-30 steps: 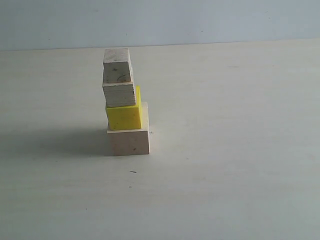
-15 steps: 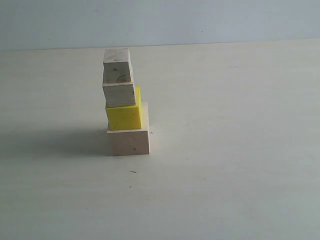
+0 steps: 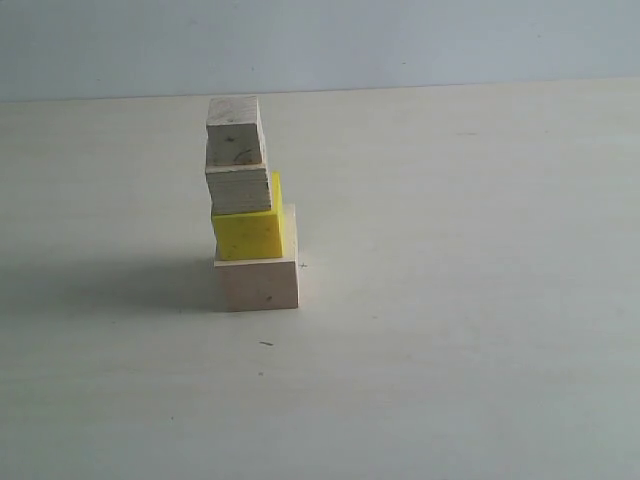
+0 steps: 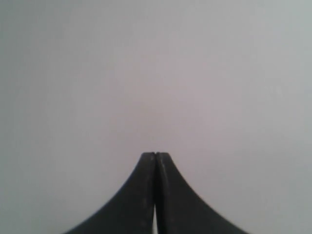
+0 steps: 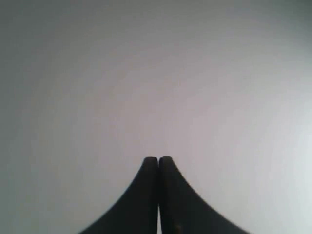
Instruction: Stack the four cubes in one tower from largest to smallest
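One tower of four cubes stands left of centre on the table [image 3: 470, 300] in the exterior view. The big pale wood cube [image 3: 257, 283] is at the bottom. On it sits the yellow cube [image 3: 247, 233], then a layered-edge wood cube [image 3: 238, 189], then the smallest wood cube [image 3: 235, 131] on top. No arm or gripper shows in the exterior view. My left gripper [image 4: 155, 155] is shut on nothing before a blank pale surface. My right gripper [image 5: 159, 159] is shut and empty too, facing the same kind of blank surface. Neither wrist view shows the cubes.
A pale wall [image 3: 400, 40] runs behind the table's far edge. The tower's shadow [image 3: 110, 285] lies on the table to the tower's left. A tiny dark speck [image 3: 266, 343] sits in front of the tower.
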Available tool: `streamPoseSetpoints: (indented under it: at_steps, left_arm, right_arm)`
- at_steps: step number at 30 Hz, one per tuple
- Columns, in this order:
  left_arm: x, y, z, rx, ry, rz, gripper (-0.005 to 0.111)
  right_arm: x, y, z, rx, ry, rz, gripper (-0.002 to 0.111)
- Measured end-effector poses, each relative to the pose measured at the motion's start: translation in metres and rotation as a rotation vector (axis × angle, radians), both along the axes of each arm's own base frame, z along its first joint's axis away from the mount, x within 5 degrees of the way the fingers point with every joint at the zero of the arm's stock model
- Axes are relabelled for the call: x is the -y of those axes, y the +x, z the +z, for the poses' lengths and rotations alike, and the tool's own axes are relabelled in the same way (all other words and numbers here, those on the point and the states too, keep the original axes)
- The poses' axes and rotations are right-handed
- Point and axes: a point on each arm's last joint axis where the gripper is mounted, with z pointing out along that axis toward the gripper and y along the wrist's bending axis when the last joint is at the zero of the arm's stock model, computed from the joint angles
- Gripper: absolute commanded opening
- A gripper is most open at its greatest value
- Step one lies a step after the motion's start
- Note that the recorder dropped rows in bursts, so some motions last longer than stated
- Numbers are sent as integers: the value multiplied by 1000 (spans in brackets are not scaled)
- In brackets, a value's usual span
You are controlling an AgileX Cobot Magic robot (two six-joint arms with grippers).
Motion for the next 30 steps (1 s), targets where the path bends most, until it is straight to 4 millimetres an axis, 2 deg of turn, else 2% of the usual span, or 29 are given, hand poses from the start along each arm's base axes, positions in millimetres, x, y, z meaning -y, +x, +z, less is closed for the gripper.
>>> streamPoseSetpoints:
  at_steps: [3,7,11,12,15,19,25,30]
  left_arm:
    - [-1,-6,-4,10,-33,23,0]
    - [-1,-9,-9,7,-82,64,0]
    - [-1,-7,-15,0,-124,85,0]
    - [-1,-5,-16,-1,-128,82,0]
    - [-1,-2,-19,-11,-132,74,0]
    - [-2,7,-30,-52,-139,75,0]
    - [-1,12,-35,-59,-158,43,0]
    - [0,18,-43,-81,-157,25,0]
  right_arm:
    - [2,-11,-1,27,-14,-16,0]
    - [5,-15,-2,65,-21,-97,0]
    - [21,-5,-11,62,75,-321,0]
    - [31,-6,-14,30,129,-426,0]
    - [46,-12,-19,-9,186,-570,0]
    - [53,-15,-21,-10,216,-650,0]
    - [47,-7,-24,-73,256,-480,0]
    - [24,8,-31,-104,109,-272,0]
